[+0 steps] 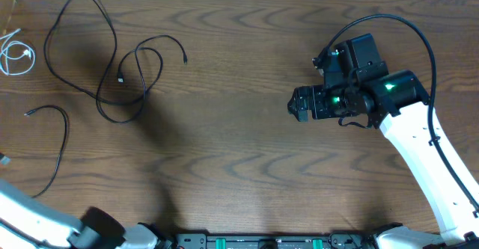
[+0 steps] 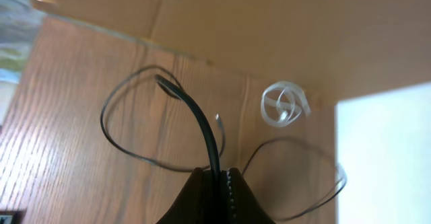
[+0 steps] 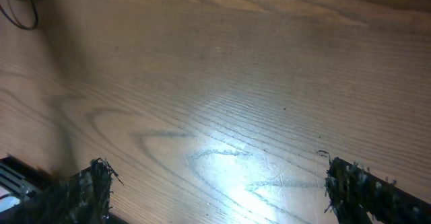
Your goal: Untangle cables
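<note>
Clamped in my left tool (image 2: 219, 180), one black cable (image 2: 202, 123) trails along the tabletop's (image 1: 239, 174) left edge. White cable (image 1: 15, 54) lies coiled apart, far-left corner; the other black cable (image 1: 101, 62) loops over itself, so I judge straightening remains. Right tool (image 1: 299, 103) hangs released over bare brown woodgrain, pale wall beyond.

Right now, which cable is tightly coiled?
The white cable, a small tight coil at far left overhead. Both black ones, the big looped cable and the short cable, sprawl in open loops.
</note>
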Available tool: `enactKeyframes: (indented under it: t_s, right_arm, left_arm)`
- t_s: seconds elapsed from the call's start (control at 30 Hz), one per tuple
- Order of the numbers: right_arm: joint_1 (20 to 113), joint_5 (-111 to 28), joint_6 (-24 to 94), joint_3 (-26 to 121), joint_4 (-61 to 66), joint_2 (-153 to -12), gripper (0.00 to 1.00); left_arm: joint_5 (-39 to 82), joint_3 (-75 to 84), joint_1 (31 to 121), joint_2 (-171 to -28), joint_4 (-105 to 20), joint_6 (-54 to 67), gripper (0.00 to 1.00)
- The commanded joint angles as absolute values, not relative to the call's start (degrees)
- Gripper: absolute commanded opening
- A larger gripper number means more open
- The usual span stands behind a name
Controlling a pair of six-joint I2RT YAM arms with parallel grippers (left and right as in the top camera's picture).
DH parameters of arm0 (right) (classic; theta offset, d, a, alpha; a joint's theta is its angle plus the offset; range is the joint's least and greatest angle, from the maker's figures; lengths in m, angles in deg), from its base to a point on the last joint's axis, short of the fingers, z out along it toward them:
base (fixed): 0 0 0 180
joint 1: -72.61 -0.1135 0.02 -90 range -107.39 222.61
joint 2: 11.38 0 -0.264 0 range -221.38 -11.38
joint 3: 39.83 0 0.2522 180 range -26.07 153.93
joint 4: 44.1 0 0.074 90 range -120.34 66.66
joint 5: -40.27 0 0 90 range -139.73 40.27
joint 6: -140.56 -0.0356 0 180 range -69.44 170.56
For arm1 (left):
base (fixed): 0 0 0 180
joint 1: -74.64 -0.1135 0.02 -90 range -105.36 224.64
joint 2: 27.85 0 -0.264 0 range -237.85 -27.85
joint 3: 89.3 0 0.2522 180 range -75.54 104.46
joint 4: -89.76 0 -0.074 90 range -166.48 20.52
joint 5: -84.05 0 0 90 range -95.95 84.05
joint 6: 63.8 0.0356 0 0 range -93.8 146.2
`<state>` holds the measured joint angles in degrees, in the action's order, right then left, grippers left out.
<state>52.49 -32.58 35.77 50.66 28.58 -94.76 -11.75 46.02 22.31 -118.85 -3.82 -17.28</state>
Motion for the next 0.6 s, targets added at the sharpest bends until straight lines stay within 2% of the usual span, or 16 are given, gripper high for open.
enactKeyframes:
  t_s: [0.0,0.23,0.57]
  right_arm:
    - [52.25,-32.64,36.3,50.24,28.53,-94.97,0.99]
    - [52.25,-32.64,34.73,50.24,28.16,-94.97,0.99]
    - [52.25,-32.67,34.75,50.24,28.12,-94.97,0.99]
  left_arm:
    - [-6.79,46.41,23.71,-123.03,-3.86,-9.5,0.07]
    - [-2.09,46.39,28.21,-132.9,-2.75,-1.81,0.07]
    - [-5.41,46.39,30.09,-145.69,5.56,-1.74,0.08]
